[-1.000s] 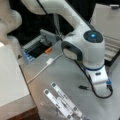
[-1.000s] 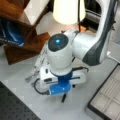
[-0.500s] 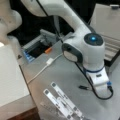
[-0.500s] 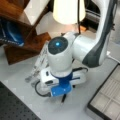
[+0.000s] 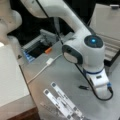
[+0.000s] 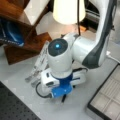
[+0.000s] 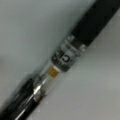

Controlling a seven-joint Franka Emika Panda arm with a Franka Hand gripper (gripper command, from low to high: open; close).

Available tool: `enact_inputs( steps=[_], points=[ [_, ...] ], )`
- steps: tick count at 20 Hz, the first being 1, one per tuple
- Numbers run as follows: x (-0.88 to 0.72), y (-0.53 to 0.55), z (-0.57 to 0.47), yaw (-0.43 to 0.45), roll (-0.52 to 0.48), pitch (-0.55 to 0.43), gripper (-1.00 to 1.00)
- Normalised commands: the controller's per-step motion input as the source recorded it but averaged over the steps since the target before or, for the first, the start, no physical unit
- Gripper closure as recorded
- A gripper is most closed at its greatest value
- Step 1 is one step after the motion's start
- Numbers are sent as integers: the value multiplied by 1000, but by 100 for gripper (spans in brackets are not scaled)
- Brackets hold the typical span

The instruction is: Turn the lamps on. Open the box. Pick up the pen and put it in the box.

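The thin black pen lies on the grey table, and only one end shows past the hand in both front views. My gripper is low over it, right down at the table, and its fingers are hidden under the hand. The wrist view is filled by the pen, which runs diagonally, with a clear middle section, a label and black ends. The box stands open, its pale grey lid raised and its grey compartmented interior showing. A lamp glows.
White strips with black marks lie near the pen on a front view's bottom side. A white cable crosses the table. The blue-and-black tray sits at the table's far left edge. A wooden stand is behind.
The hand has sunk a little lower towards the table over the pen. The pen, box and strips have not moved.
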Motion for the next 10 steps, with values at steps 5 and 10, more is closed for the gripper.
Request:
enact_inputs(
  steps=[5, 10],
  points=[
    [123, -61, -78, 140, 2, -54, 100],
    [94, -41, -70, 141, -6, -60, 100]
  ],
)
